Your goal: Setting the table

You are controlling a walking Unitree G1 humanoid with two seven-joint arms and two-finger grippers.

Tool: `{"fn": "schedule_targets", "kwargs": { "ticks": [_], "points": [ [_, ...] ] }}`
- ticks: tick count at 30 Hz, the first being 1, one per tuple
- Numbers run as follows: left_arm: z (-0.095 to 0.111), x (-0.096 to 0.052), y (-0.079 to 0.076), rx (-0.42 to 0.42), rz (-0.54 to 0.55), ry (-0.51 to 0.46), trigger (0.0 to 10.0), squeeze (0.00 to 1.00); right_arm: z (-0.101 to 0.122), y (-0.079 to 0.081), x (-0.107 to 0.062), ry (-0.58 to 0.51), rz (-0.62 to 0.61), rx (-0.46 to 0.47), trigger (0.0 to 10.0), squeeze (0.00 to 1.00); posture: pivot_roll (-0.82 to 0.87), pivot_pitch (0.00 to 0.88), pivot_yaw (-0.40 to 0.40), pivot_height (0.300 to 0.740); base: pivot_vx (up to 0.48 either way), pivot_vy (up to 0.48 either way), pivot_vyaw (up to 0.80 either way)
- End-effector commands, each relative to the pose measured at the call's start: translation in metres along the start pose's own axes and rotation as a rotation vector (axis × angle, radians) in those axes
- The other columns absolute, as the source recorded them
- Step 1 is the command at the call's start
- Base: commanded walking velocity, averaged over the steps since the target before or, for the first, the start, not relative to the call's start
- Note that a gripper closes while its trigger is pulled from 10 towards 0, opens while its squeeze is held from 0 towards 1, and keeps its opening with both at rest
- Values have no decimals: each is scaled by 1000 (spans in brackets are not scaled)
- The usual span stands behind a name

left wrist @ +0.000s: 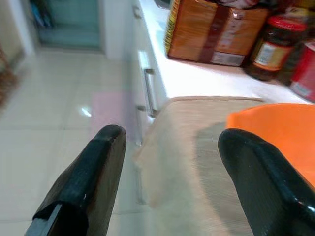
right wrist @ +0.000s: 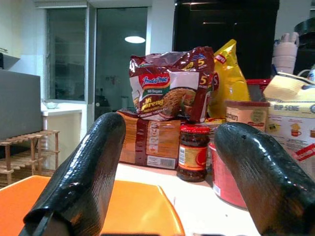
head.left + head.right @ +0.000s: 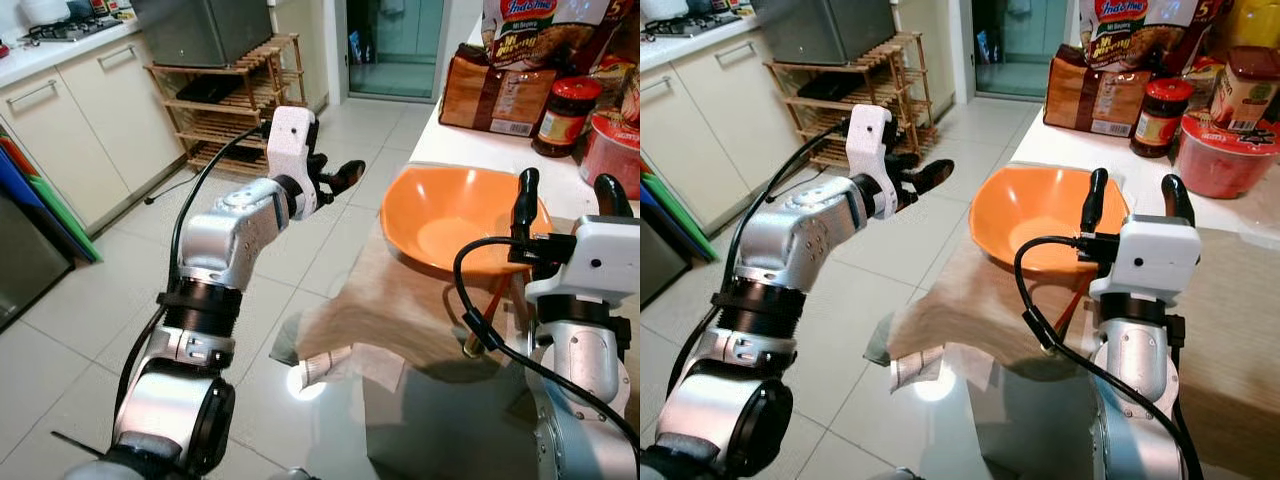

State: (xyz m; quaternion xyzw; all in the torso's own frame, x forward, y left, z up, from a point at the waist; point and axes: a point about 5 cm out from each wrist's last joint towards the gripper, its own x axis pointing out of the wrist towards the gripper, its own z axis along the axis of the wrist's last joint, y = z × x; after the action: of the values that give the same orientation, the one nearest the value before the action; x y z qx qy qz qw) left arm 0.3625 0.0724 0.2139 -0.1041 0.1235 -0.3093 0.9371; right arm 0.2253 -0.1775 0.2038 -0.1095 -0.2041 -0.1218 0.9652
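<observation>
An empty orange bowl (image 3: 450,225) sits on a beige cloth placemat (image 3: 390,310) whose corner droops over the table's edge. My left gripper (image 3: 338,172) is raised over the floor, just left of the bowl and apart from it, its fingers open. From the left wrist view the placemat (image 1: 187,162) and the bowl's rim (image 1: 275,128) lie ahead of the open fingers (image 1: 83,182). My right gripper (image 3: 568,185) stands upright at the bowl's near right side, open and holding nothing. Beyond its fingers (image 2: 78,182) the bowl (image 2: 133,206) lies low.
At the back of the white counter stand a brown box (image 3: 490,95), a noodle packet (image 3: 540,30), a red-lidded jar (image 3: 565,115) and a red noodle cup (image 3: 610,150). A wooden rack (image 3: 235,105) and cabinets (image 3: 80,120) line the left. Tiled floor (image 3: 90,310) lies open below.
</observation>
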Motion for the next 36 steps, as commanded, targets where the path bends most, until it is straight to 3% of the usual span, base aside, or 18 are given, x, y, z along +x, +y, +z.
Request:
{"fn": "schedule_targets", "kwargs": {
  "ticks": [1,7,12,17,23,31,36],
  "points": [
    [-1,0,-2,-47,-34,39,10000,0,2,1,0,1,0,12,10000,0,-93,0,135,723,0,0,0],
    [-11,-3,-20,-161,-186,154,10000,0,0,3,1,7,12,18,10000,0,-86,0,131,723,0,0,0],
    [-15,0,-22,-212,-211,195,10000,0,-1,4,2,8,16,23,10000,0,-86,0,129,723,0,0,0],
    [-14,8,-16,-318,-181,181,10000,0,0,3,3,7,20,22,10000,0,-101,0,122,723,0,0,0],
    [-9,16,-24,-397,-220,153,10000,0,0,0,4,7,25,16,10000,0,-120,0,116,723,0,0,0],
    [-7,23,-34,-398,-256,178,10000,0,1,0,5,7,28,13,10000,0,-126,0,119,723,0,0,0],
    [-13,26,-34,-352,-235,213,10000,0,1,1,5,7,29,17,10000,0,-122,0,121,723,0,0,0]
  ]
}}
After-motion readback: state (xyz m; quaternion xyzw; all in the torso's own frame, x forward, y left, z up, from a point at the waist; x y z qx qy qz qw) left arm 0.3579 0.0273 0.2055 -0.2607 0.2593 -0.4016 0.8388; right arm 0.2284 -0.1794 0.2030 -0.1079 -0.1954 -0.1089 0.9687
